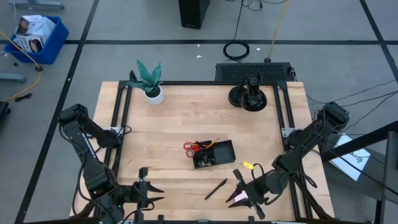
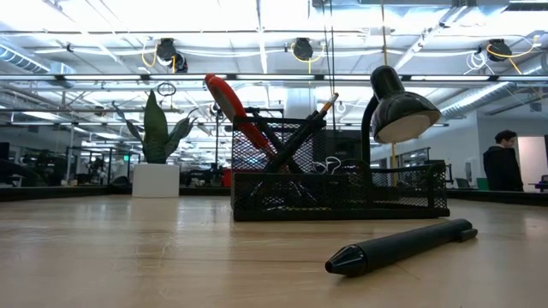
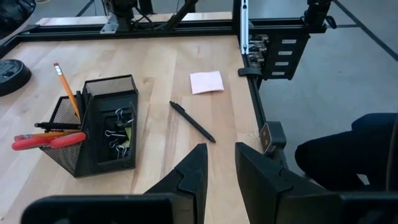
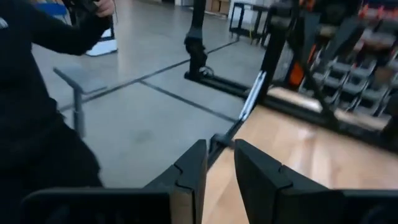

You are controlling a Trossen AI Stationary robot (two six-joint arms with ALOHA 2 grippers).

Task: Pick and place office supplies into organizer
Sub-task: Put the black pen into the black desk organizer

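Observation:
The black mesh organizer (image 1: 213, 154) (image 3: 102, 124) (image 2: 338, 188) stands mid-table. It holds red-handled scissors (image 3: 46, 140) (image 2: 231, 103), orange pencils (image 3: 65, 87), a black pen and small black clips (image 3: 118, 130). Another black pen (image 1: 216, 188) (image 3: 193, 121) (image 2: 398, 245) lies flat on the wood in front of it. A pale pink sticky-note pad (image 3: 206, 81) (image 1: 237, 199) lies flat farther right. My left gripper (image 1: 159, 194) (image 3: 219, 165) is open near the table's near edge, pointing at the pen. My right gripper (image 1: 231, 199) (image 4: 219, 162) is open, raised over the pad, pointing left.
A green plant in a white pot (image 1: 151, 84) (image 2: 156, 150) and a black desk lamp (image 1: 249, 96) (image 2: 398, 107) stand along the far edge. A small yellow piece (image 1: 248, 165) shows right of the organizer. A black frame (image 1: 121, 118) rims the table. A person (image 2: 501, 162) stands beyond it.

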